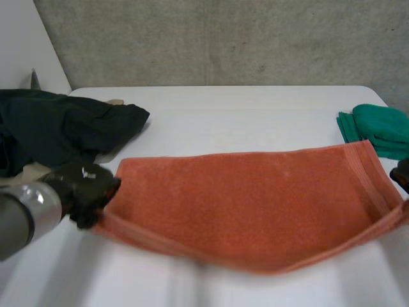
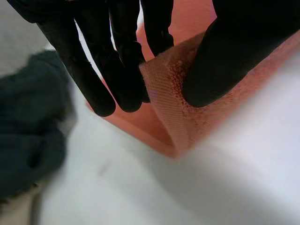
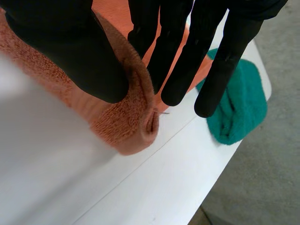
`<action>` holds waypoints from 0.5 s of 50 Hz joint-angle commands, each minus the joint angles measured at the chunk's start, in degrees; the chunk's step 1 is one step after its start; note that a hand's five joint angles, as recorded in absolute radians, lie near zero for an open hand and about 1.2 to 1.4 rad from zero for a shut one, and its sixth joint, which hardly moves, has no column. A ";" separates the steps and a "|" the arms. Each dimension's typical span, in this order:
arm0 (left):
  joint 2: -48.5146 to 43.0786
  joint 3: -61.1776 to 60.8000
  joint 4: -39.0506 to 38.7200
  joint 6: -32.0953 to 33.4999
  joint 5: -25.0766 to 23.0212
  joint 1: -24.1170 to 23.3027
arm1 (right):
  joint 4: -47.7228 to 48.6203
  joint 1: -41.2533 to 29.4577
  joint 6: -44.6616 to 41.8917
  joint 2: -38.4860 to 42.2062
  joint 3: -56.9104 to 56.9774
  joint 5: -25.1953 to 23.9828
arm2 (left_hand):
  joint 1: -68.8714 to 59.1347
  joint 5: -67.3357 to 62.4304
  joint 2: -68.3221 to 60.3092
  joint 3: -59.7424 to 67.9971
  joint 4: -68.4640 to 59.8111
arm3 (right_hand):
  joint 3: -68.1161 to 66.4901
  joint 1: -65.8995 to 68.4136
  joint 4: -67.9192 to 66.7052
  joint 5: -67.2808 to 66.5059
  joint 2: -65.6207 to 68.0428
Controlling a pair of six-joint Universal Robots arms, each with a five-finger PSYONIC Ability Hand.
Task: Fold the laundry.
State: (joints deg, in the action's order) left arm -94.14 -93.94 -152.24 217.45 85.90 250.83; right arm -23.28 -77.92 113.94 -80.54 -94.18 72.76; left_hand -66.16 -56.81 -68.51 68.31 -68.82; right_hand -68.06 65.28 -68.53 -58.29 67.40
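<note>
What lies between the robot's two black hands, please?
The orange terry towel spans from the left hand to the right hand, as the head view shows.

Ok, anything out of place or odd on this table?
Nothing spilled or damaged. The green towel lies close to the edge of the table, near the right hand; a dark garment sits crumpled beside the left hand. Both hands pinch corners of the orange towel.

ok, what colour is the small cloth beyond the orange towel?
Teal green cloth; clearest in right wrist view.
</note>
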 commanded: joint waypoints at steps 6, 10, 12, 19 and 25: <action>-22.04 19.48 -14.85 -0.89 4.27 1.41 | 17.47 -7.86 15.86 13.99 11.82 2.74 | -13.84 -13.19 -11.49 11.69 -11.18 | -11.94 14.72 -11.47 -11.71 12.60; -29.07 27.38 -15.46 -2.55 6.38 0.62 | 22.74 -9.88 19.38 19.96 16.73 5.72 | -13.84 -13.19 -11.49 11.69 -11.18 | -11.94 14.72 -11.47 -11.71 12.60; -31.19 30.03 -15.64 -3.09 7.00 0.18 | 24.33 -10.41 20.00 22.08 18.58 6.95 | -13.84 -13.19 -11.49 11.69 -11.18 | -11.94 14.72 -11.47 -11.71 12.60; -39.36 40.05 -15.64 -3.79 11.39 -1.40 | 28.81 -12.26 19.74 30.61 27.20 11.00 | -13.84 -13.19 -11.49 11.69 -11.18 | -11.94 14.72 -11.47 -11.71 12.60; -44.19 46.29 -15.11 -2.83 13.59 -2.63 | 30.22 -13.40 19.21 36.05 32.73 11.88 | -13.84 -13.19 -11.49 11.69 -11.18 | -11.94 14.72 -11.47 -11.71 12.60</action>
State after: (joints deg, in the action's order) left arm -134.46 -52.63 -167.79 214.03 97.72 249.21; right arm 5.88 -90.38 133.89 -49.03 -66.03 83.93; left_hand -66.16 -56.81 -68.51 68.31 -68.83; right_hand -68.06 65.28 -68.53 -58.30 67.41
